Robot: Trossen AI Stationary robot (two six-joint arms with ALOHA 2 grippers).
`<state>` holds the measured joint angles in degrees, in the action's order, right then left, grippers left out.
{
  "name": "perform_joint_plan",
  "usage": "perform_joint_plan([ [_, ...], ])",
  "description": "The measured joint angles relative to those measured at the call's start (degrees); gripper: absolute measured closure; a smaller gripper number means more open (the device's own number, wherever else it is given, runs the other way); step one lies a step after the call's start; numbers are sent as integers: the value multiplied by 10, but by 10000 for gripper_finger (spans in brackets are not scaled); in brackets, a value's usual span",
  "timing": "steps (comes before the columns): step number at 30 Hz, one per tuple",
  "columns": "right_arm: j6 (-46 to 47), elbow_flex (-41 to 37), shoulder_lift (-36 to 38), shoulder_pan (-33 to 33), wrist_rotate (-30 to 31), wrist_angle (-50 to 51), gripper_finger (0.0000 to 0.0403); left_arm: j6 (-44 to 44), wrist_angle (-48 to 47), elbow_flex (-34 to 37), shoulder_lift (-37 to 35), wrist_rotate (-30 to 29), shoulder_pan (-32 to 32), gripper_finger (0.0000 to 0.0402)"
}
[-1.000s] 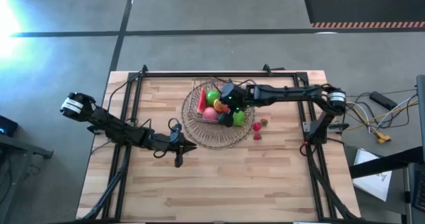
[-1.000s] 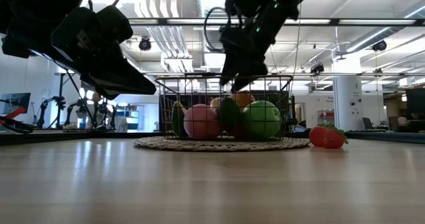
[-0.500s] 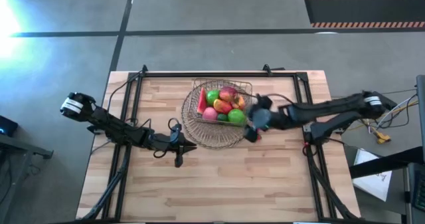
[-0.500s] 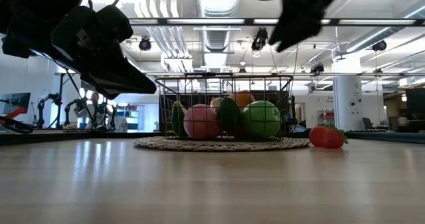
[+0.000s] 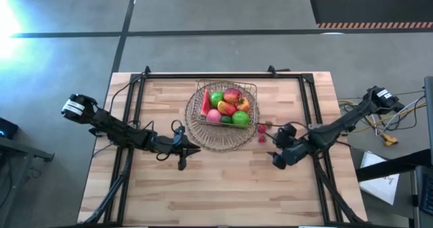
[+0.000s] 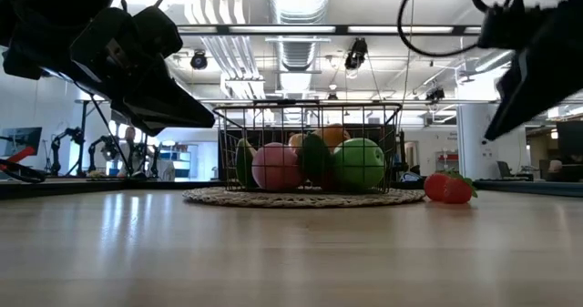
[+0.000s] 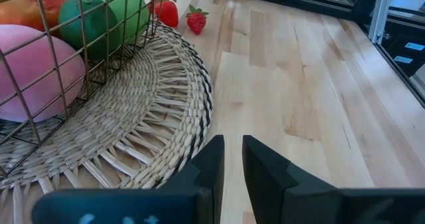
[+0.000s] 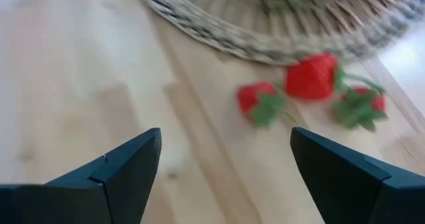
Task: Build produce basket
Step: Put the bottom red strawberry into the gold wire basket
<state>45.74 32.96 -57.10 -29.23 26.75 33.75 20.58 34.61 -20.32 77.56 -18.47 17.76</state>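
Note:
The wire basket (image 5: 245, 86) stands on a round woven tray (image 5: 216, 140) at the table's middle, toward the far edge. It holds green apples (image 5: 216, 98), a pink piece (image 5: 214, 116) and red and orange fruits. Three small strawberries (image 8: 311, 78) lie on the table by the tray's right edge (image 5: 262, 128). My right gripper (image 5: 279, 147) hovers open to the right of and nearer than the strawberries, pointing at them (image 8: 226, 177). My left gripper (image 5: 193, 149) waits shut at the tray's near-left edge (image 7: 229, 161).
Bare wooden table lies near the tray and to both sides of it. Black frame rails run along the table's left, right and far edges (image 5: 203, 74). In the low view the basket (image 6: 273, 125) stands mid-picture with a strawberry (image 6: 451, 187) to its right.
My right gripper has left its place above the basket, swinging toward the table's right and near edges and coming down beside the strawberries. A red-yellow fruit now shows in the basket's far part where the gripper stood. The basket and tray have stayed put.

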Motion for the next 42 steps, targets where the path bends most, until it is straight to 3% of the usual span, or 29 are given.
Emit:
perform_joint_plan([
  [8,8,-88,0,5,45,-3,78,0,14,-3,0,0,0,363],
  [12,-13,-130,0,20,45,-92,78,1,14,-3,0,0,0,363],
  [17,-111,-179,-3,56,22,-261,78,1,25,-4,0,0,0,363],
  [22,-160,-192,-3,107,15,-271,78,1,42,-4,0,0,0,363],
  [26,-203,-190,-3,141,-31,-274,82,1,41,-4,0,0,0,363],
  [31,-262,-189,-3,168,-91,-310,134,1,39,-7,0,0,0,363],
  [42,-291,-188,-4,174,-117,-317,273,1,40,-9,0,0,0,363],
])
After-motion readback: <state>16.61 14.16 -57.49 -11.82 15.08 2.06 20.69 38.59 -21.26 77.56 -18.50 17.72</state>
